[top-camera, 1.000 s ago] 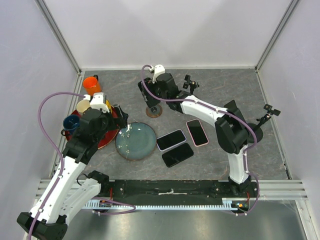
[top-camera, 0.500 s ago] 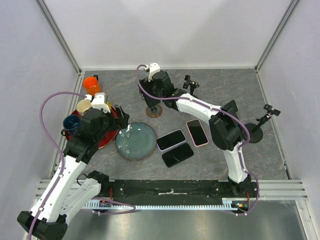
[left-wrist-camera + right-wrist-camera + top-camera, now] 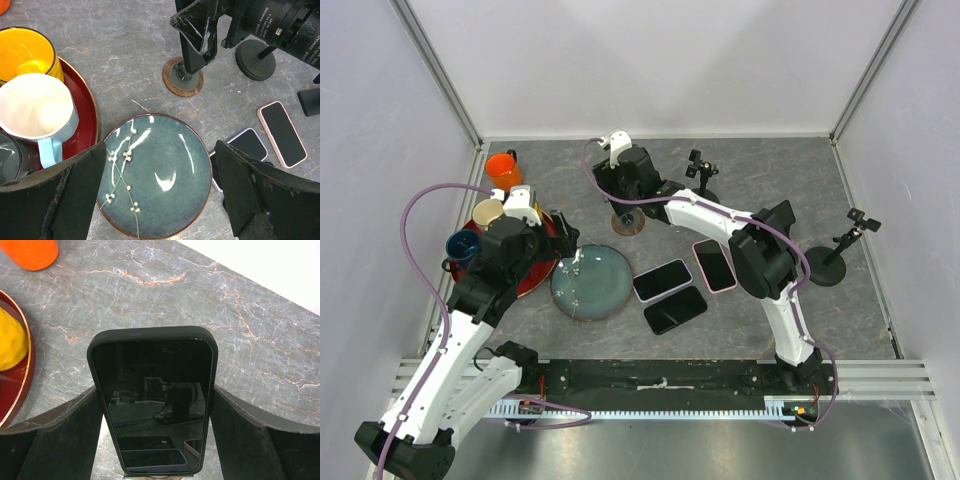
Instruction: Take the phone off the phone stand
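The phone (image 3: 152,365), black with a dark case, stands upright on the phone stand, whose round wooden base (image 3: 628,222) also shows in the left wrist view (image 3: 184,76). My right gripper (image 3: 625,172) reaches over it. In the right wrist view the right gripper (image 3: 155,390) is open, with one finger on each side of the phone, close to its edges. From above the phone is hidden under the gripper. My left gripper (image 3: 160,150) is open and empty above a blue plate (image 3: 155,170), left of the stand.
Three phones lie flat right of the plate: two dark (image 3: 662,279) (image 3: 675,309), one pink-cased (image 3: 714,264). One empty black stand stands behind them, another to their right. A red tray (image 3: 532,278) holds mugs at the left, and an orange mug (image 3: 503,168) stands behind it.
My right gripper has moved left and a little lower, ending over the stand with its fingers around the phone. The left arm has not moved.
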You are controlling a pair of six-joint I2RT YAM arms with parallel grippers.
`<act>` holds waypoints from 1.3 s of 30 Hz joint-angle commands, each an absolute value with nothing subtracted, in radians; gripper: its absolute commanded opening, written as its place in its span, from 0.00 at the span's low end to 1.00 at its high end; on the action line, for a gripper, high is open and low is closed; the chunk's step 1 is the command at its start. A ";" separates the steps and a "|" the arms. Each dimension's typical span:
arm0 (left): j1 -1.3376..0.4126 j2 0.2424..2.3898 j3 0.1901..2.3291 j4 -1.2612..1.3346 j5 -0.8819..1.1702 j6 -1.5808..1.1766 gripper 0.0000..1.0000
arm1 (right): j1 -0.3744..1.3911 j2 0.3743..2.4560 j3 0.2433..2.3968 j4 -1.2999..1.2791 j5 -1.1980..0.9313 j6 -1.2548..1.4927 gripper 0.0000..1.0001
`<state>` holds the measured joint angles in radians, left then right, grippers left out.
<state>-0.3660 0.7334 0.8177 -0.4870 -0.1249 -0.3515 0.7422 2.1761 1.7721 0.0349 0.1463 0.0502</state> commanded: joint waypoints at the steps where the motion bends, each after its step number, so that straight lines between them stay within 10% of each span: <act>1: -0.361 0.735 0.818 -0.456 -0.103 -0.373 0.95 | 0.769 2.152 1.815 0.049 0.185 0.008 0.80; 12: -0.360 0.735 0.816 -0.456 -0.101 -0.374 0.95 | 0.778 2.068 1.773 0.101 0.163 0.026 0.49; 39: -0.362 0.721 0.813 -0.453 -0.106 -0.377 0.95 | 0.727 1.597 1.295 -0.080 0.301 0.190 0.43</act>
